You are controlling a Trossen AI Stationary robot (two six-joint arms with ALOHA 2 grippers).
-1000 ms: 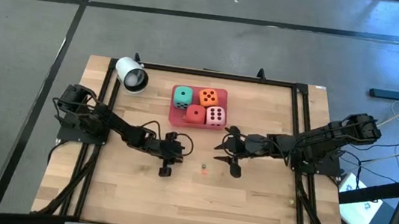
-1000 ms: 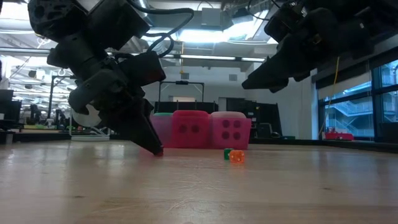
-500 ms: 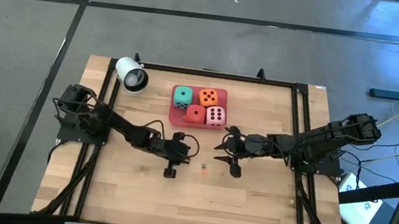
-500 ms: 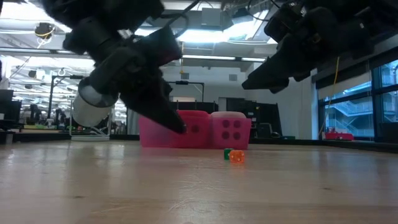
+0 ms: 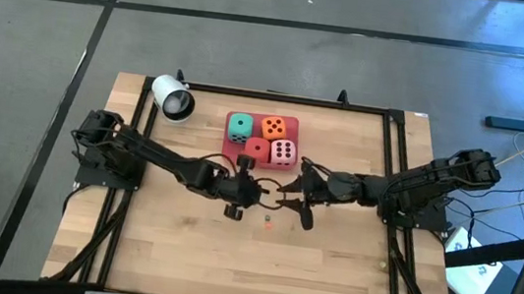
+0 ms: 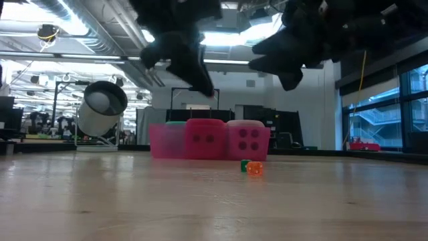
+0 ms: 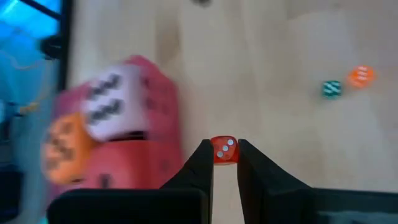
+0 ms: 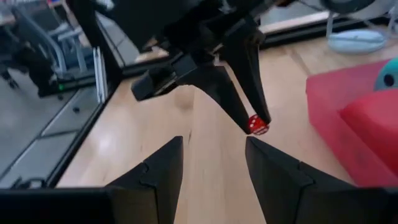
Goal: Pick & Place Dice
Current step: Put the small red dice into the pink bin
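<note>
Dice sit together on the pink tray. Just beside it, the left gripper hangs above the table, pinching a tiny red die. The right gripper faces it, fingers apart and empty.

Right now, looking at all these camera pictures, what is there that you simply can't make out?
- Small red die pinched in the left gripper: its top number; pips blurred in both wrist views.
- Big dice on the pink tray: smeared by motion blur in the left wrist view; the teal die is mostly hidden behind the others in the low view.
- Two tiny dice on the table: too small to read.
</note>
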